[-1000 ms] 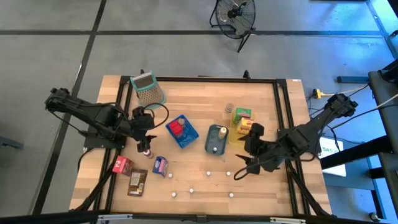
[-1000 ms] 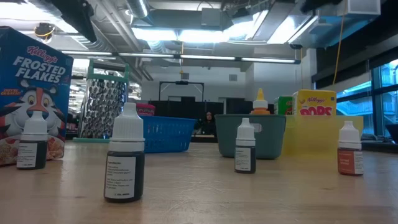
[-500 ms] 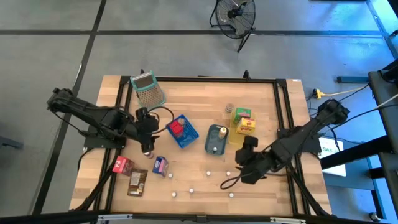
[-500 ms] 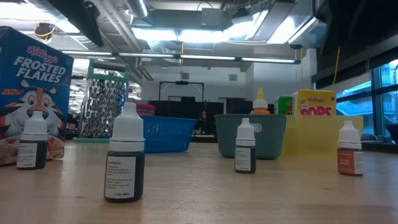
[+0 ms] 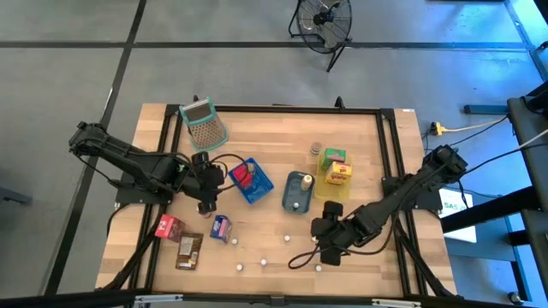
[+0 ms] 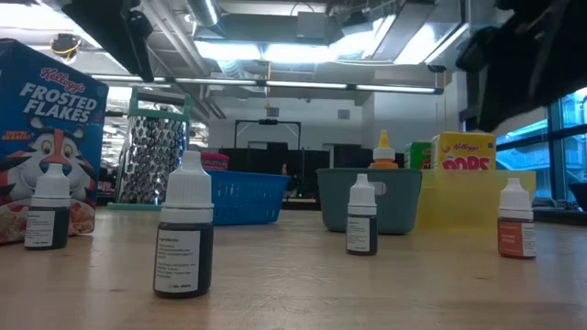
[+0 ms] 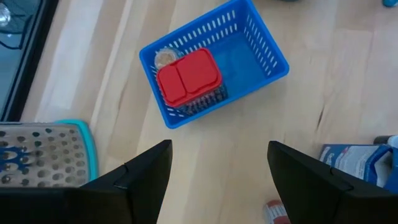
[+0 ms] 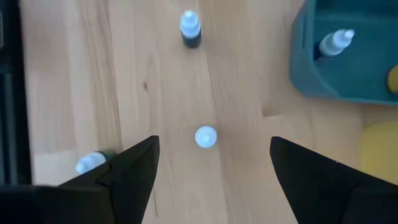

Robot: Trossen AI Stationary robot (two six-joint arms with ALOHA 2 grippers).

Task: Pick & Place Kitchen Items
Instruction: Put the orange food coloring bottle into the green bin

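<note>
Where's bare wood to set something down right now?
Bare wood lies between the grater and the yellow tray, behind the blue basket. The front strip is crowded with small bottles, boxes and the right pincer.

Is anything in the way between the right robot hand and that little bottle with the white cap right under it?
Nothing visible is. The right gripper hangs open over the small bottle, with its white cap showing between its fingers. Other bottles stand apart, off to the sides.
</note>
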